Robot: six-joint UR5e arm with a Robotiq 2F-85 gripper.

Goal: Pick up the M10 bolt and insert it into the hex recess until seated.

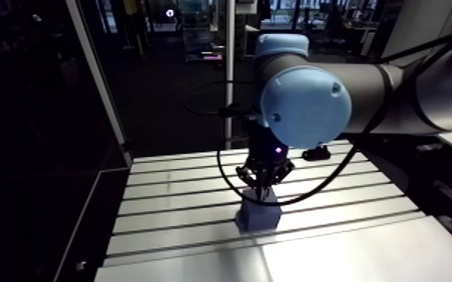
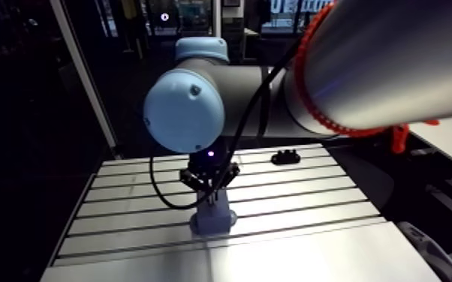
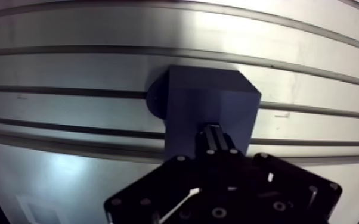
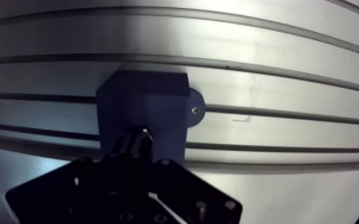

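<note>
M10 bolt first: honestly can't pick it out in any view, so if it's around it's hidden under the black two-finger claw (image 3: 215, 134), and I can't tell whether that claw is open, closed or holding anything, because its dark body blocks the wrist view right where it matters. What I can see is the claw coming straight down and sitting over the top face of a dark blue rectangular block (image 3: 210, 102). Its tip is right at the block's top, though I can't say whether it's touching or just above. The hex recess is covered up the same way, so no read on that either. The block stands upright on the slotted aluminium counter (image 3: 68, 36), and it has a rounded blue tab (image 4: 195, 111) sticking out at its base on each of two opposite sides. One tab has a tiny screw head in it and lies flat right over one of the counter's slots. Further back, near the far edge of the counter and well apart from the block, sits a small black knobbly object (image 2: 284, 157).
</note>
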